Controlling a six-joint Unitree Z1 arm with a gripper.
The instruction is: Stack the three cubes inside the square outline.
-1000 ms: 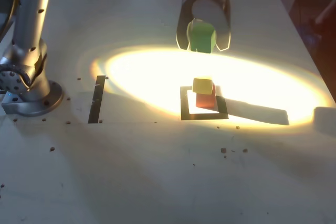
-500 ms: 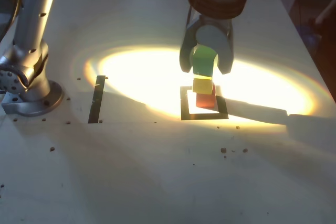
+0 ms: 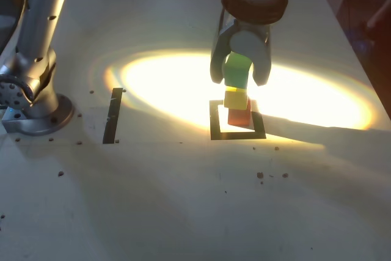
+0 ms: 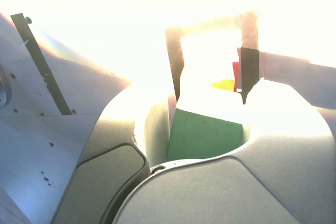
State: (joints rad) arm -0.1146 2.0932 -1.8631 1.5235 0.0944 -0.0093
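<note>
Between the two sides of the end effector point(image 3: 240, 77) sits the green cube point(image 3: 237, 70), squeezed tight, right above the yellow cube point(image 3: 235, 99) and red cube point(image 3: 240, 117) in the square outline point(image 3: 214, 128).

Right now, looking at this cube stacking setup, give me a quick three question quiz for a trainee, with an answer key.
1. True or false: the gripper is shut on the green cube.
2. Which cube lies lowest inside the square outline? A. yellow B. red C. green
3. Fill in: on the exterior view's left, beside the arm's base, lies a straight black ____.

Key:
1. True.
2. B, the red cube, with the yellow cube on it.
3. Tape strip.
</note>
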